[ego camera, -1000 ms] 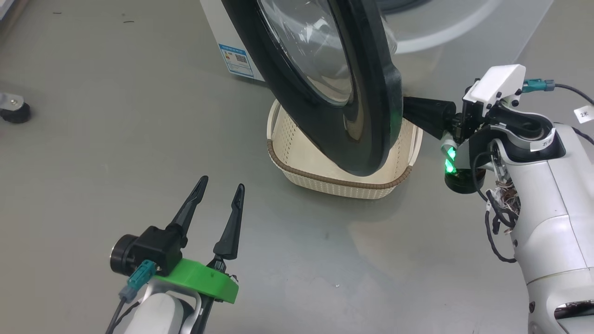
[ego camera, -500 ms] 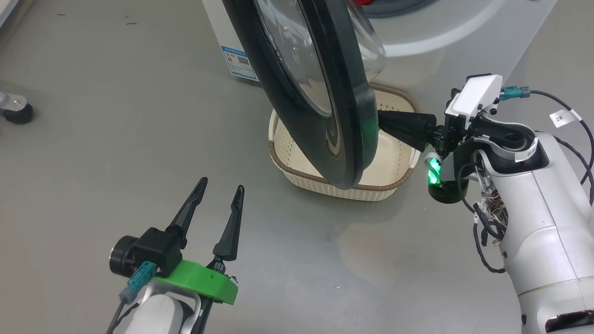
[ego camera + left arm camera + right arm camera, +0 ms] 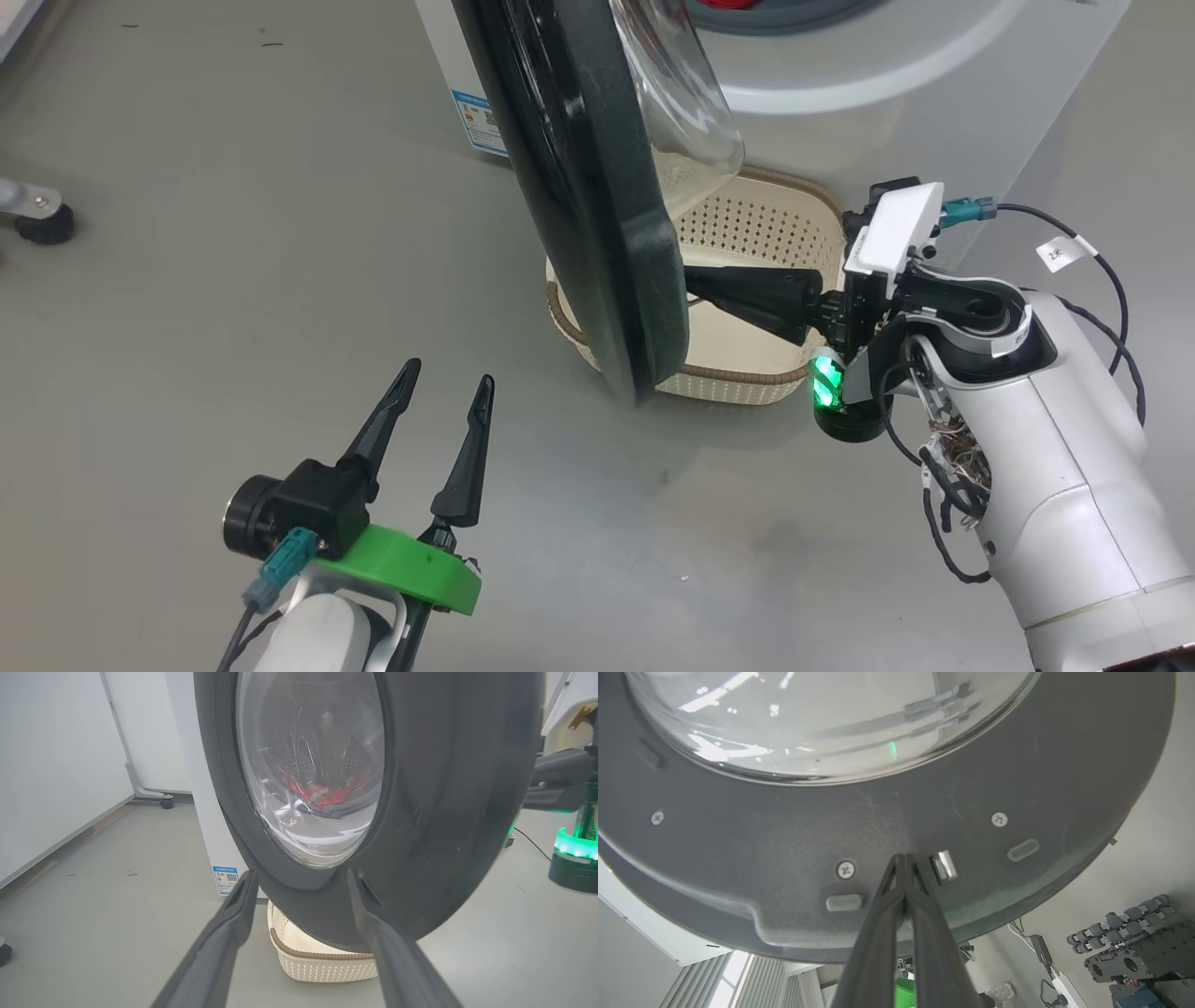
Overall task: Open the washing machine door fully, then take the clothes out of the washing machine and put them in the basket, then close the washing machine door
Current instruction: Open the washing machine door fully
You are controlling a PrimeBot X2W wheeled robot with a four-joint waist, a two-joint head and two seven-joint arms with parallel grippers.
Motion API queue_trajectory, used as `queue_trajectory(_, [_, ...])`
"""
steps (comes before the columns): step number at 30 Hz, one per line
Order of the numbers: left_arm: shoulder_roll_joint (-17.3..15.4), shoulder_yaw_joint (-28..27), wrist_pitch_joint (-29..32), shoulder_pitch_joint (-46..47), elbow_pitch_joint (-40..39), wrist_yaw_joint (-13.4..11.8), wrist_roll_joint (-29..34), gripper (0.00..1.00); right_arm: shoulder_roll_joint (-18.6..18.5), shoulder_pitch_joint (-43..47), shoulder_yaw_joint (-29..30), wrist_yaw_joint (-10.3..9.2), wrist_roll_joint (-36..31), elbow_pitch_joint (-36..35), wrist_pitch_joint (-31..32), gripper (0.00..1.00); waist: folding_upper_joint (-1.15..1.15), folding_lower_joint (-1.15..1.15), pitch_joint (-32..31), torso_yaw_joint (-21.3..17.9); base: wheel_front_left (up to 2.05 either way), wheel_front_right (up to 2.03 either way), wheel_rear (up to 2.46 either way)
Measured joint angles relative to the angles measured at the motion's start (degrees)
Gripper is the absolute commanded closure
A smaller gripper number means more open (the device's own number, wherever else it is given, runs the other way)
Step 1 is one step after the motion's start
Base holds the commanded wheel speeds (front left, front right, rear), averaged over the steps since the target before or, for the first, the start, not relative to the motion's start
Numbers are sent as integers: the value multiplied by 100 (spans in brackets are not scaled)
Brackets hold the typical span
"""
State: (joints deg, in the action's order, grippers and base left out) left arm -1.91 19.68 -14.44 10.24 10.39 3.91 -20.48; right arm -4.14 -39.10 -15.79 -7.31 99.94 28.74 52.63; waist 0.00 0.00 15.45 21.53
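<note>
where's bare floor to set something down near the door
Bare floor lies left of the washing machine door, between the left fingers and the caster. Another patch lies between the left fingers and the right arm. Crowded: the basket, with the door's edge over it and the shut right fingers against the door's inner side.

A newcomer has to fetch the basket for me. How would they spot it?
Find the big white washing machine with its round black door standing open. On the floor right before it, partly under the door, sits the basket. It is low, cream and perforated with a brown rim, unlike the white machine and black door.
</note>
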Motion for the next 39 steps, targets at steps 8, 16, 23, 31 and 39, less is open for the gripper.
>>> queue_trajectory(8, [0,33,0,-4,2,1,0,0,3,153,-459,0,458,-307,-100,100,0,0,-23,43,0,0,0])
queue_trajectory(16, [0,44,0,-72,4,26,2,0,3,244,-802,0,694,-475,-311,100,0,0,-49,62,0,0,0])
queue_trajectory(23, [-1,25,0,-95,3,26,34,0,8,326,-951,0,688,-537,-565,100,0,0,-69,35,0,0,0])
queue_trajectory(31, [-2,-160,0,-110,-8,24,-81,0,-25,326,-987,4,318,-680,-853,100,0,0,-193,-100,0,0,0])
queue_trajectory(39, [-2,-419,0,-131,5,16,-49,0,-712,485,-1144,343,-717,-799,-1424,100,0,0,-441,-288,0,0,0])
